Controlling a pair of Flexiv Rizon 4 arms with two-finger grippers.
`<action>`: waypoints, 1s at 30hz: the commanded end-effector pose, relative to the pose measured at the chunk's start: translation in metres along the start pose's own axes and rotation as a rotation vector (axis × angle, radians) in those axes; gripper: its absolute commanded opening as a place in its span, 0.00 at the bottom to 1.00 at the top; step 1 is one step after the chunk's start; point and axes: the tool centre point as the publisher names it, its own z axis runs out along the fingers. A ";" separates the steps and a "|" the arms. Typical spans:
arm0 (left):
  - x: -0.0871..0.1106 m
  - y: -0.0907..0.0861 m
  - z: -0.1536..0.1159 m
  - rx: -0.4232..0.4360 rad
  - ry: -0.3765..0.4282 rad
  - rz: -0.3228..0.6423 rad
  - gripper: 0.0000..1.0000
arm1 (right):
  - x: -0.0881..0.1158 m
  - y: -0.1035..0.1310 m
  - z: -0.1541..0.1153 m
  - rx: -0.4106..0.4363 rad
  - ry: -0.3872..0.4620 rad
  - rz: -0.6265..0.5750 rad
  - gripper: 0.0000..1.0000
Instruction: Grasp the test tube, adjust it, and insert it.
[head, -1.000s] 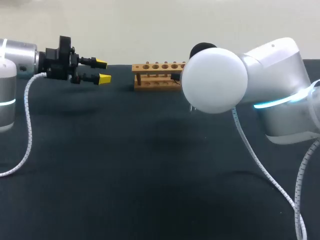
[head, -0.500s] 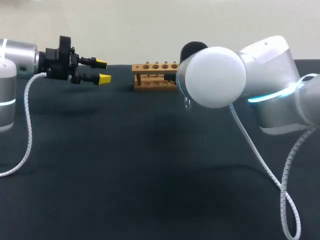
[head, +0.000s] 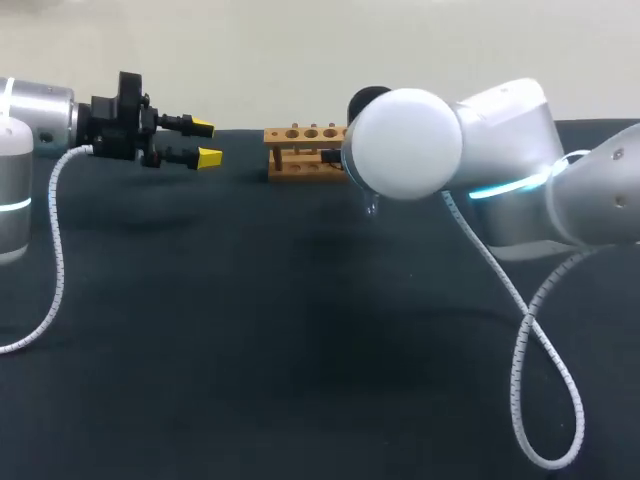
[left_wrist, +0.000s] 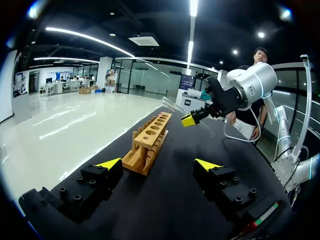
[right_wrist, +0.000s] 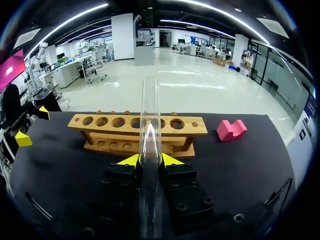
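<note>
A clear glass test tube (right_wrist: 150, 115) stands between the yellow tips of my right gripper (right_wrist: 150, 160), which is shut on it. The tube's open end points at the wooden rack (right_wrist: 137, 131) just ahead. In the head view my right arm's white joint (head: 405, 143) hides that gripper and the rack's right end (head: 300, 150); only the tube's rounded end (head: 372, 207) shows below it. My left gripper (head: 205, 143) hangs open and empty to the left of the rack. From the left wrist, its own gripper (left_wrist: 158, 164) faces the rack (left_wrist: 150, 140) and the held tube (left_wrist: 172, 106).
A pink block (right_wrist: 231, 130) lies on the black table beside the rack's far end. My right arm's white cable (head: 520, 340) loops down over the table at the front right. My left arm's cable (head: 50, 250) hangs at the left.
My right arm has swung to the left with the tube, covering more of the rack in the head view. My left arm has stayed still.
</note>
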 end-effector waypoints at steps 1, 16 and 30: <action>0.001 -0.002 0.000 -0.006 -0.004 0.003 1.00 | -0.002 0.003 0.014 -0.005 0.001 -0.001 0.00; 0.001 -0.002 0.000 -0.006 -0.004 0.003 1.00 | -0.003 0.002 0.034 -0.005 0.029 0.013 0.00; 0.001 -0.002 0.000 -0.006 -0.004 0.003 1.00 | 0.003 0.004 0.040 -0.013 0.062 0.021 0.00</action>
